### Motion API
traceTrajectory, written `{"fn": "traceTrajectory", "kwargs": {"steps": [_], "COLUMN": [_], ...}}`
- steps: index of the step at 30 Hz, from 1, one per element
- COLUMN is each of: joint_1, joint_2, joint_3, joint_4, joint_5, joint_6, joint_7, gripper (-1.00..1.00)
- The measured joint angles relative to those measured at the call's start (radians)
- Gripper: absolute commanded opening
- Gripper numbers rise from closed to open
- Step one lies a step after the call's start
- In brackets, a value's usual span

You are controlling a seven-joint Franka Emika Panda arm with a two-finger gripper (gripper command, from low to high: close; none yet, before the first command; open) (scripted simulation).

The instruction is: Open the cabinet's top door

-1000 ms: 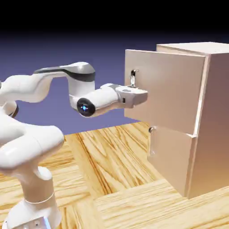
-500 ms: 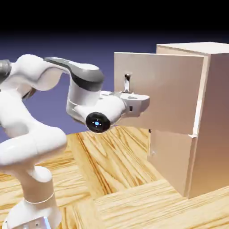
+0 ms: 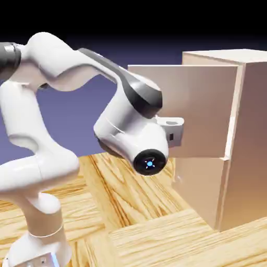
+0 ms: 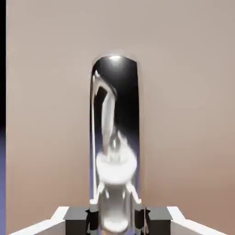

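In the exterior view I am seeing the cabinet standing on the wooden worktop, at the right side of the picture. Its top door is standing swung out from the cabinet body, with the free edge pointing to the left, while the hinged edge is staying at the cabinet's front corner. The lower door is sitting under it, shut. The white arm is arching from the lower left over to the door, and its wrist is covering the place where the handle is, so I am not seeing the gripper's fingers here.

In the hand view the door panel is filling almost the whole picture. The shiny metal handle is running up from the bottom edge in the middle. The gripper is clamping this handle, with one dark fingertip pressing on each side of the bar.
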Motion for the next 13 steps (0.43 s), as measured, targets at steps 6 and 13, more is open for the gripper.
{"fn": "traceTrajectory", "kwargs": {"steps": [6, 13], "joint_1": [-0.021, -0.017], "joint_2": [0.217, 0.431], "joint_3": [0.01, 0.029], "joint_4": [0.189, 0.397], "joint_5": [-0.179, -0.331], "joint_6": [-0.052, -0.102], "joint_7": [-0.069, -0.094], "gripper": [-1.0, 1.0]}}
